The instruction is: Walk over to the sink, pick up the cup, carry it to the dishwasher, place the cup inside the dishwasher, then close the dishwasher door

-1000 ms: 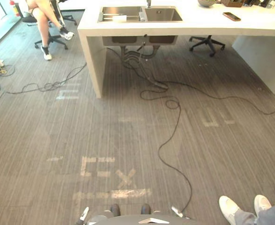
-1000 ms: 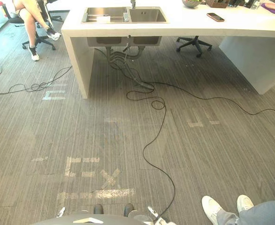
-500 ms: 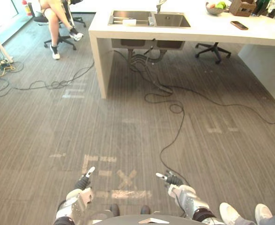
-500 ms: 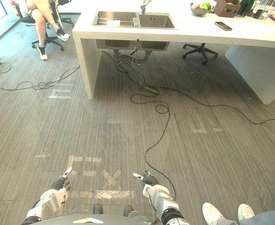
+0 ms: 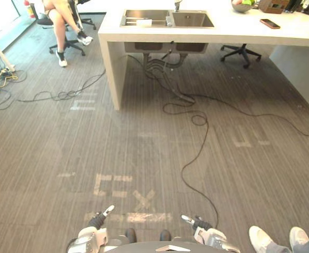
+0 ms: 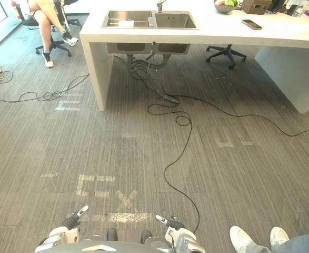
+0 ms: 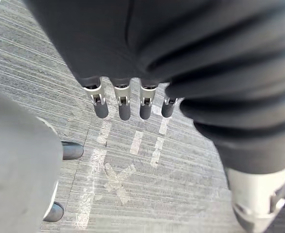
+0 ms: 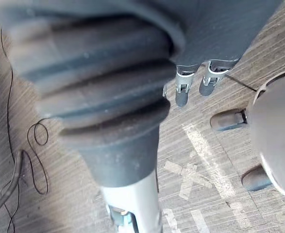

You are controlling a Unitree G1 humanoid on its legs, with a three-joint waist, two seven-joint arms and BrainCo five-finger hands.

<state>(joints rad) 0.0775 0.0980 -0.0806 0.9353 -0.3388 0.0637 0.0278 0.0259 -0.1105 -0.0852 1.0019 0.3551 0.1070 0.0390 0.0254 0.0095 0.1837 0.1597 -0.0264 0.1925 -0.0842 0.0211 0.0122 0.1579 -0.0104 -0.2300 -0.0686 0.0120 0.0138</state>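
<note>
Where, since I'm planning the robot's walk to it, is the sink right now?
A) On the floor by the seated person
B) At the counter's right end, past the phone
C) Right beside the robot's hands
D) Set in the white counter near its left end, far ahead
D: the sink sits in the white counter near its left end, far beyond the left hand and right hand.

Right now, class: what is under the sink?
Grey hoses hang in a bundle beneath the sink. The counter leg covers anything behind it.
</note>
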